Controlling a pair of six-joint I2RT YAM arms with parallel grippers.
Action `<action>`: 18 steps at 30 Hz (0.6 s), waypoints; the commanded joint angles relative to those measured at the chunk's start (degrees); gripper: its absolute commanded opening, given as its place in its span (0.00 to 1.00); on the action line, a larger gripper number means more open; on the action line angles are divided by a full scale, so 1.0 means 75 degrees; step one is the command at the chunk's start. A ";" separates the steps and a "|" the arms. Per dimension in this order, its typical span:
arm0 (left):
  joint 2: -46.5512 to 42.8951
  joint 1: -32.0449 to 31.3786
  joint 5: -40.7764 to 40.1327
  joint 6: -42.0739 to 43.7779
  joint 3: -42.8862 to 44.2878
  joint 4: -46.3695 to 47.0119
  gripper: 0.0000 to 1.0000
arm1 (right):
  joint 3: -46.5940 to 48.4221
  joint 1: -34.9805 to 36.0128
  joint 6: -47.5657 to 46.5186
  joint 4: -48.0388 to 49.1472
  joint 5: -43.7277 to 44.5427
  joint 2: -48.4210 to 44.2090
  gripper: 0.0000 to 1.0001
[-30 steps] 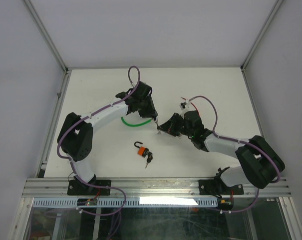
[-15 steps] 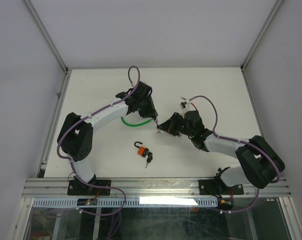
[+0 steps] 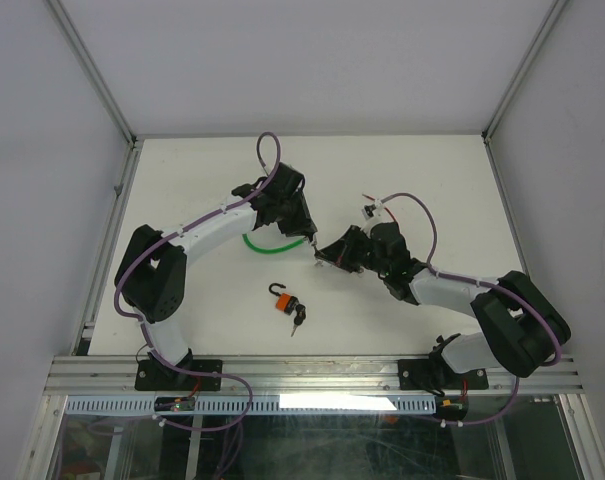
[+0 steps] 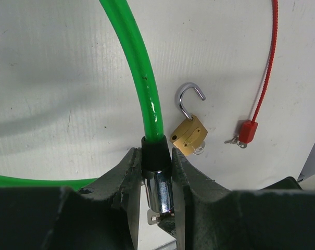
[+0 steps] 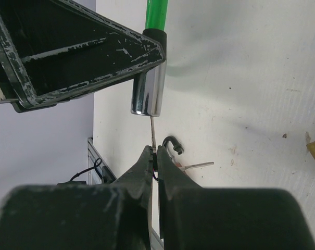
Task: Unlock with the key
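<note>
My left gripper (image 4: 156, 161) is shut on the chrome lock cylinder (image 4: 158, 190) at the end of a green cable lock (image 4: 141, 67). It holds the cylinder above the table. In the top view the left gripper (image 3: 304, 238) and right gripper (image 3: 320, 260) meet at the table's middle, beside the green cable (image 3: 262, 247). My right gripper (image 5: 156, 153) is shut on a thin key (image 5: 153, 133). The key's blade goes into the end of the cylinder (image 5: 148, 94).
A brass padlock (image 4: 189, 136) with an open shackle lies on the table beside a red cable seal (image 4: 248, 130). An orange padlock with keys (image 3: 287, 305) lies nearer the front edge. Its black shackle (image 5: 172, 143) shows below the key.
Almost nothing. The right wrist has shifted very slightly. Both grippers keep their hold.
</note>
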 commanded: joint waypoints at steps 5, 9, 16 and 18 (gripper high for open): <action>-0.0604 -0.0010 0.0396 -0.0317 -0.0271 0.0692 0.00 | 0.0028 -0.0074 0.0230 0.0708 0.0229 -0.0040 0.00; -0.0699 -0.0127 0.0398 -0.0361 -0.0474 0.0863 0.00 | 0.0152 -0.0095 0.0186 0.0705 0.0321 0.0064 0.00; -0.0893 -0.0374 0.0413 -0.0994 -0.0860 0.1250 0.00 | 0.0328 -0.0158 0.0094 0.1145 0.0529 0.0343 0.00; -0.1034 -0.0402 0.0546 -0.1227 -0.1103 0.1527 0.00 | 0.0378 -0.0218 -0.0077 0.1389 0.0485 0.0409 0.00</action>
